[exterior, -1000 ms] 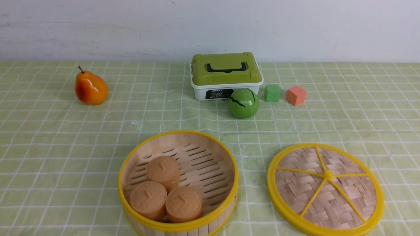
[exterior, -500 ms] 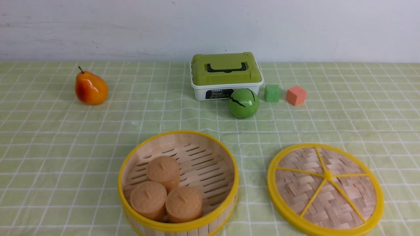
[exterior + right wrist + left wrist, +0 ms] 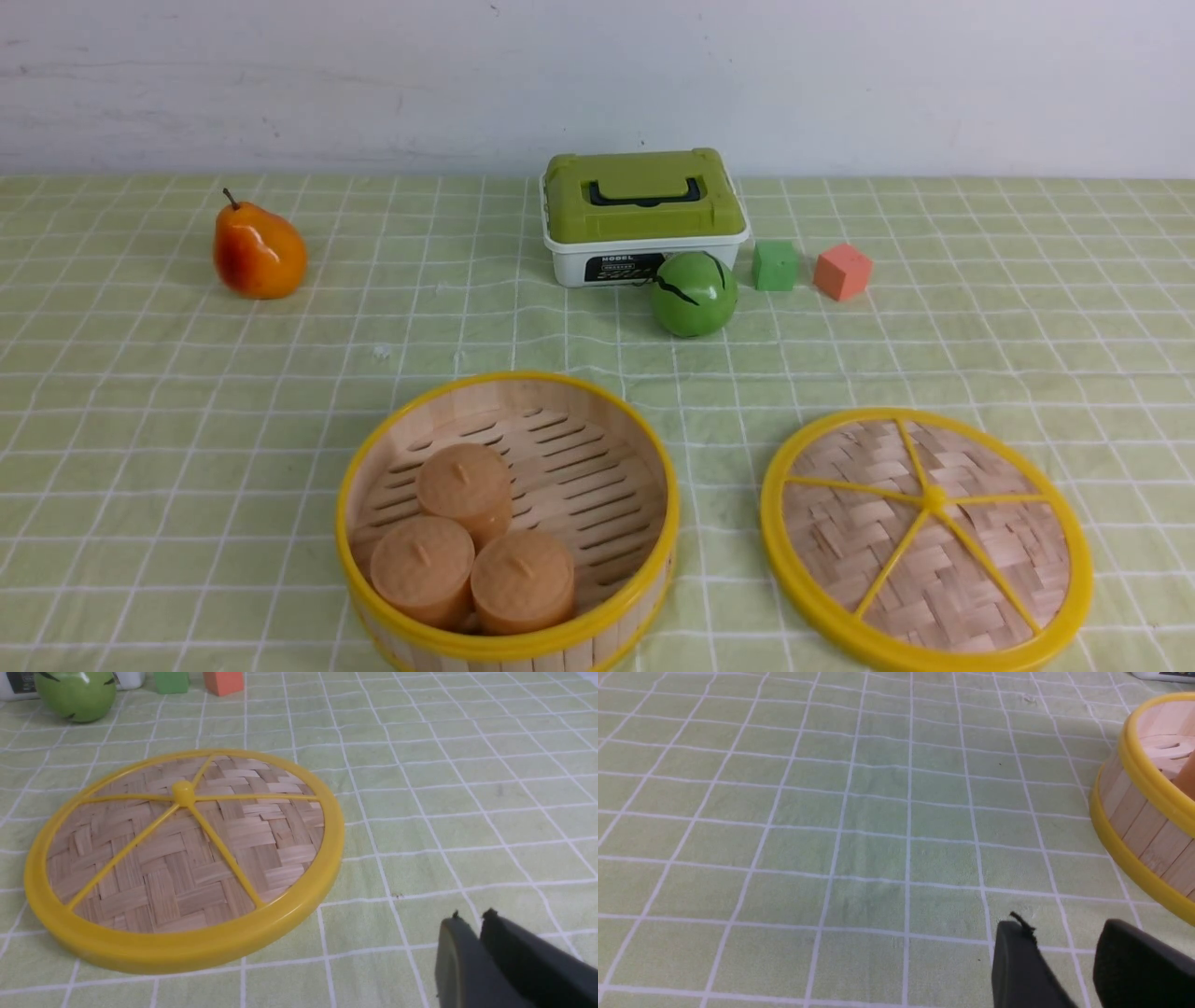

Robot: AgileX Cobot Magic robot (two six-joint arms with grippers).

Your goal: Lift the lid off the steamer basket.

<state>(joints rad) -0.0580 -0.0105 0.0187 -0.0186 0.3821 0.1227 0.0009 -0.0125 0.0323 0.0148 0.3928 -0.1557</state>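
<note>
Front view: lid (image 3: 926,541) flat on the tablecloth (image 3: 187,420), well apart from the open steamer basket (image 3: 507,523); task judged done, so best to keep both arms clear. No change against the earlier frames.

Left wrist view: left gripper (image 3: 1069,956) with jaws parted, empty, near the basket's wall.

Right wrist view: right gripper (image 3: 472,933) nearly closed, a thin slit showing, holding nothing; lid ahead of it, untouched.

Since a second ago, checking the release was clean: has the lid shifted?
No. The lid keeps the same gap from the steamer basket.
</note>
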